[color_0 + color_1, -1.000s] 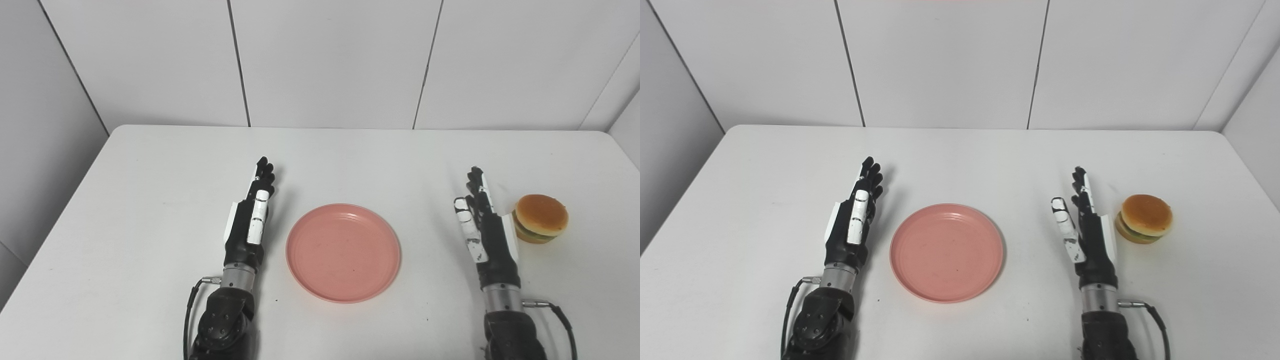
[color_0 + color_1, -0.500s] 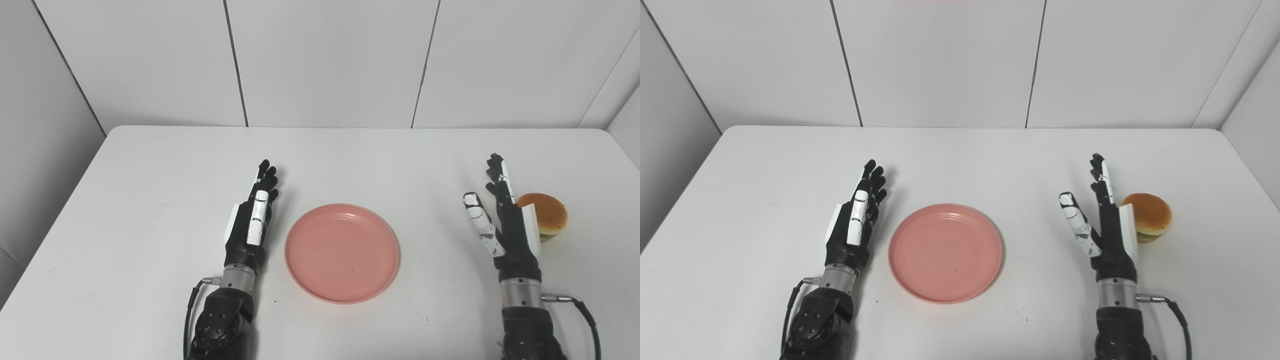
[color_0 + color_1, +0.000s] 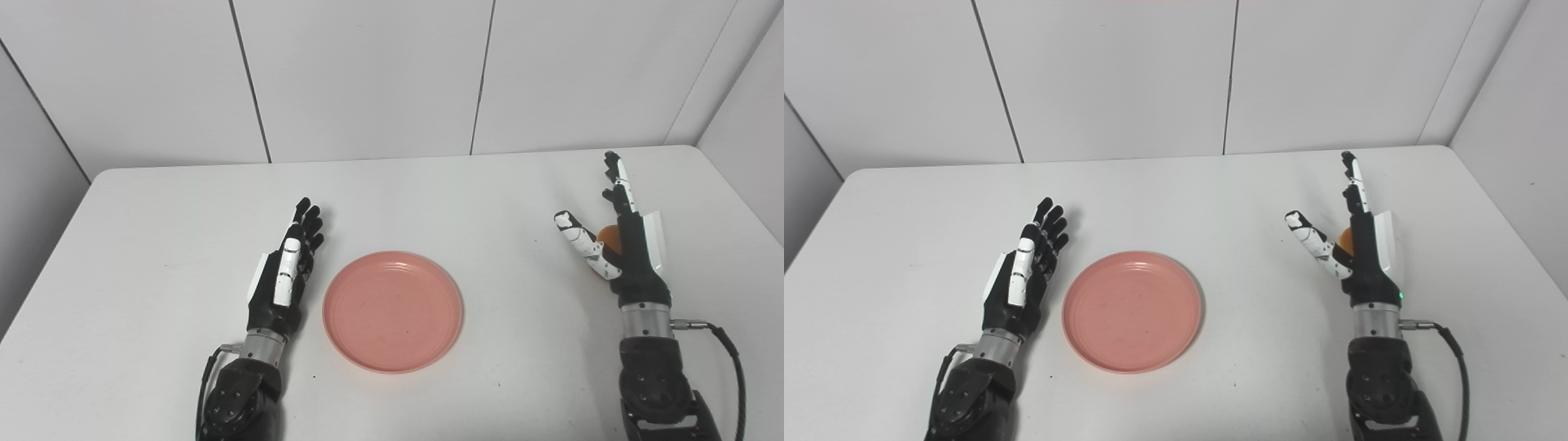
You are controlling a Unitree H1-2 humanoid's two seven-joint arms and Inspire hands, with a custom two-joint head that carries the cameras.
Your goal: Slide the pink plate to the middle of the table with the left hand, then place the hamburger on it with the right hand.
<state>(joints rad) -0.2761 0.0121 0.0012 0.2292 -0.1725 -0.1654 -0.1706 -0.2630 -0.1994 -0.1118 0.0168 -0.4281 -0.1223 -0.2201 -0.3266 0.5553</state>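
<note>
The pink plate (image 3: 392,310) lies flat near the middle of the white table (image 3: 441,202). My left hand (image 3: 285,275) rests open beside the plate's left rim, fingers straight and pointing away. My right hand (image 3: 621,229) is raised and open, thumb spread to the left. It stands in front of the hamburger (image 3: 609,237), of which only a small orange patch of bun shows between thumb and palm. The same patch shows in the right eye view (image 3: 1345,240). I cannot tell whether the hand touches the hamburger.
White panelled walls stand behind the table and along its right side. A cable (image 3: 729,367) loops out from my right wrist. The table's right edge runs close to my right hand.
My right hand has risen and moved right and away, and now covers nearly all of the hamburger. The camera has shifted, moving the whole picture left. The left hand and plate have stayed put.
</note>
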